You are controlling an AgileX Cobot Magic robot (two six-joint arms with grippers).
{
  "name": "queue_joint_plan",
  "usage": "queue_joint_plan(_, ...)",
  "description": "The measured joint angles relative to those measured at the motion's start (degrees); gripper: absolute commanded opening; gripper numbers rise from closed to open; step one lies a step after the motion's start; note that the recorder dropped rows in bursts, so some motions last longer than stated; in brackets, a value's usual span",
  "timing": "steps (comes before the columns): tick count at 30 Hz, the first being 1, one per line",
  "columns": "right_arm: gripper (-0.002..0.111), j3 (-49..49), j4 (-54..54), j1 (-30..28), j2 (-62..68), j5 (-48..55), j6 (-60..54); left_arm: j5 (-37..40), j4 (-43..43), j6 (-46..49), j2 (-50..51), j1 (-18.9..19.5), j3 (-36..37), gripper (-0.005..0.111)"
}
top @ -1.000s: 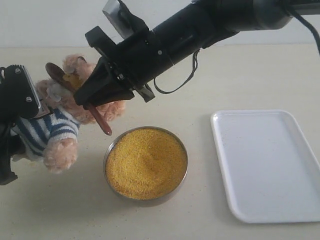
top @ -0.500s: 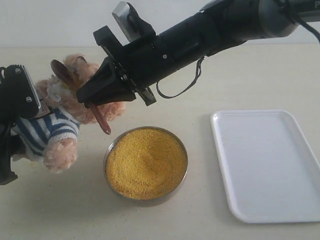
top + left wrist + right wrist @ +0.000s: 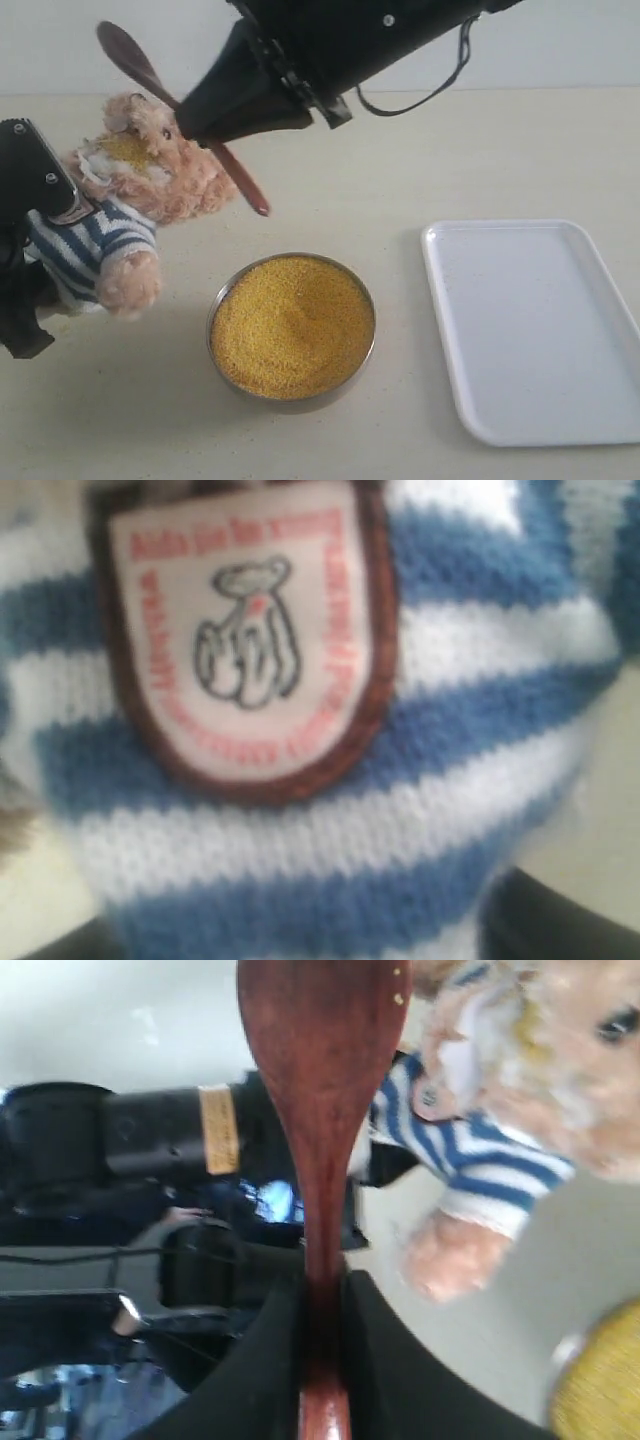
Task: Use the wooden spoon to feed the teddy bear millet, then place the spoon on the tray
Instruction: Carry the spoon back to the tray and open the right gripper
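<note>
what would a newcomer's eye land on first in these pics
The dark wooden spoon pinched in the right gripper sticks up above the teddy bear at the left, whose snout is dusted with yellow grains. In the middle sits a metal bowl heaped with millet, with the white tray to its right.

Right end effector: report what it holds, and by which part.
The right end effector pinches the wooden spoon midway along its handle, with the bowl end sticking out past the fingertips.

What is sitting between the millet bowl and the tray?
Nothing: the exterior view shows only bare tabletop between the bowl holding the millet and the tray.
</note>
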Motion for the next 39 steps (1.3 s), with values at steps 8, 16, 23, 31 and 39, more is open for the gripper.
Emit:
queue_joint_plan(8,0.0,1.0,-42.44,-1.77,-6.44,-3.73,20.87,4.57,2.58,-16.94,1.64,0.0,-2.58,0.004)
queue_joint_plan(16,0.0,18.88,-73.32,-2.36,-14.42,-21.37,45.48,9.88,2.57,-28.79,7.52,0.0,-6.96,0.004)
queue_joint_plan(23,0.0,36.35,-79.29,-8.05,-14.94,-38.75,58.35,11.64,1.28,-29.48,10.1,0.0,-8.21,0.004)
queue_joint_plan(31,0.0,46.66,-79.66,-11.11,-13.41,-50.31,59.93,11.43,1.17,-30.33,10.19,0.0,-8.3,0.004)
queue_joint_plan(39,0.0,47.34,-79.83,-11.3,-6.79,-51.59,59.97,11.43,1.06,-30.77,10.19,0.0,-8.34,0.004)
